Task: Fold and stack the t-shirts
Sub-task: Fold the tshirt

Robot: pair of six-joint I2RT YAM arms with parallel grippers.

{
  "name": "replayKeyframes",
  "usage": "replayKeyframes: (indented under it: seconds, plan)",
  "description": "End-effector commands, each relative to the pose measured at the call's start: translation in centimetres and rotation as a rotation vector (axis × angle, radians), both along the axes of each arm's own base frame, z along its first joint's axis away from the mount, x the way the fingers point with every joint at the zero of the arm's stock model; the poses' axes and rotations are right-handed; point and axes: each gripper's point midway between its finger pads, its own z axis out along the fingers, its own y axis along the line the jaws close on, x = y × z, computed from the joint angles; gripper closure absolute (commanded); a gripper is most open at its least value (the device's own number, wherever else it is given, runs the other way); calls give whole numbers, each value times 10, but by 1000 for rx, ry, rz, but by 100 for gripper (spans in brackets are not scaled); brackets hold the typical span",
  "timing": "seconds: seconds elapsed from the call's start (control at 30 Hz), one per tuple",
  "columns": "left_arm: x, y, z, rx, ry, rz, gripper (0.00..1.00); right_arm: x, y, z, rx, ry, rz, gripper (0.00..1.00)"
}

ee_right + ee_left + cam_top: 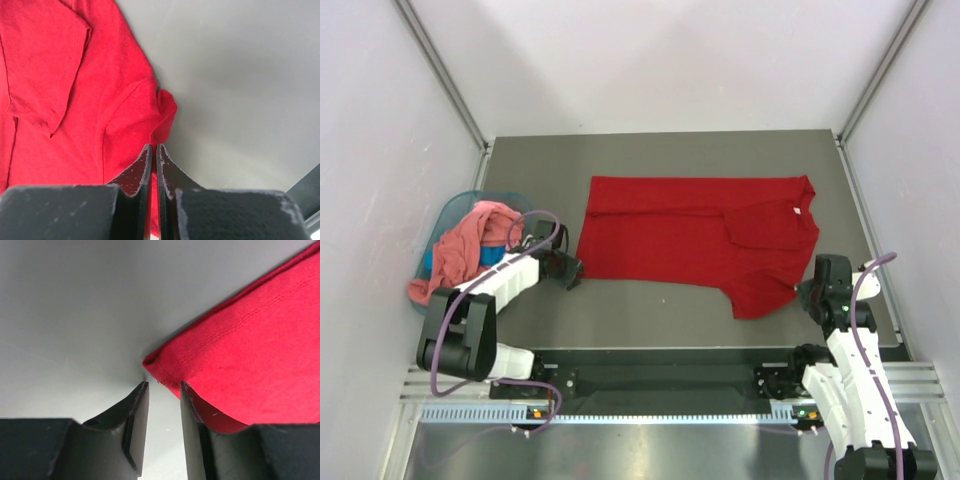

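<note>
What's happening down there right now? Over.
Left end effector open at red t-shirt corner. Right end effector pinching its edge. Pink t-shirt in basket.

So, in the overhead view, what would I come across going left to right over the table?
The teal basket holding the salmon-pink t-shirt → left tool → red t-shirt → right tool, pinching that shirt's edge.

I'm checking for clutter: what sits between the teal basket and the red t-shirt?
Only the left pincer, over bare table, lies between the basket and the red t-shirt; the top view shows it.
</note>
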Motion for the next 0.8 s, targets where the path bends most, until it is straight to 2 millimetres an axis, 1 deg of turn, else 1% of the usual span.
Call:
replayKeyframes:
  seconds: [0.0,0.23,0.37,0.4,0.47,0.57,0.67,0.7,0.73,0.77]
  plan:
    - [11,-1,3,0,-42,4,64,4,-6,13,-35,-37,-13,100]
    - [11,-2,-9,11,-15,-12,69,3,-10,12,-54,-29,-24,100]
    - [15,-4,-11,5,-37,-26,81,3,-12,12,-64,-28,-29,100]
    - [16,-4,-10,2,-44,-30,90,4,-12,13,-67,-28,-28,100]
    - [17,-5,-9,-1,-50,-40,99,3,-14,14,-74,-27,-30,100]
    - [19,-7,-1,-3,-64,-51,100,3,-16,20,-89,-31,-37,100]
    - [27,-8,20,13,-112,-62,100,4,-21,30,-114,-38,-48,100]
    - [28,-8,27,19,-125,-63,100,6,-23,37,-124,-50,-50,100]
    - [40,-10,45,39,-180,-78,100,12,-28,47,-153,-67,-58,100]
    - [40,-10,45,40,-177,-79,100,11,-28,47,-159,-63,-50,100]
